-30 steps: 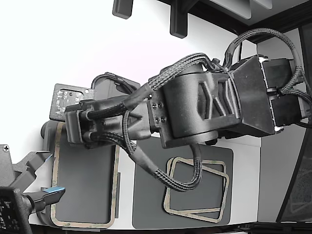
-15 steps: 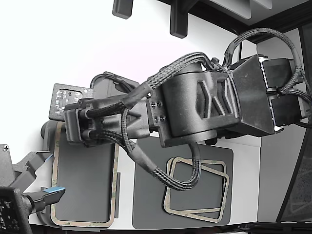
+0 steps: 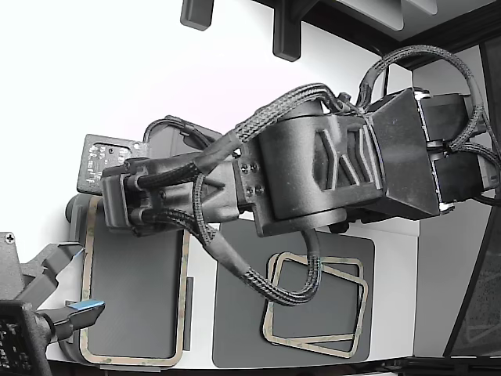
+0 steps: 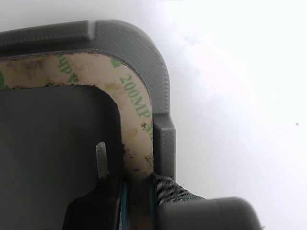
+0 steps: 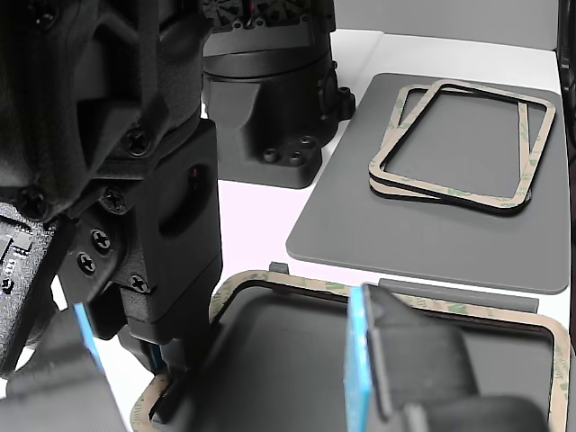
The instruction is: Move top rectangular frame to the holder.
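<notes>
- At seven o'clock in the exterior view, the frame (image 3: 88,258) is lying on the holder (image 3: 133,290).
- Gripper (image 4: 136,184) is clenching the frame's edge beside a rounded corner.
- At five o'clock, two spare frames (image 3: 315,307) are resting on a dark mat (image 3: 235,329).

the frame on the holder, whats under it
The frame lies on the light grey holder, whose rim and a raised tab show just outside it. A darker panel fills its opening. Under the gripper, its edge runs between the jaws.
</notes>
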Controlling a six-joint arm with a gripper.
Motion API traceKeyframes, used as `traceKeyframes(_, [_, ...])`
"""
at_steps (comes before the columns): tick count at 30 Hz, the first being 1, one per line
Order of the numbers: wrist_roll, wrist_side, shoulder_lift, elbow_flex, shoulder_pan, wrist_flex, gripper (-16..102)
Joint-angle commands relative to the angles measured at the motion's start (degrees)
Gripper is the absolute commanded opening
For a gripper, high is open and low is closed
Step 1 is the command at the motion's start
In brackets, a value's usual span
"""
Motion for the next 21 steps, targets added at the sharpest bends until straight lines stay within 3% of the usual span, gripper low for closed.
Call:
traceKeyframes(1, [-0.3,0.0,1.1,-1.7,-1.0,-0.3,-10])
traceKeyframes(21, [-0.6,0.1,0.8,-0.4,-1.1,-1.5,-10])
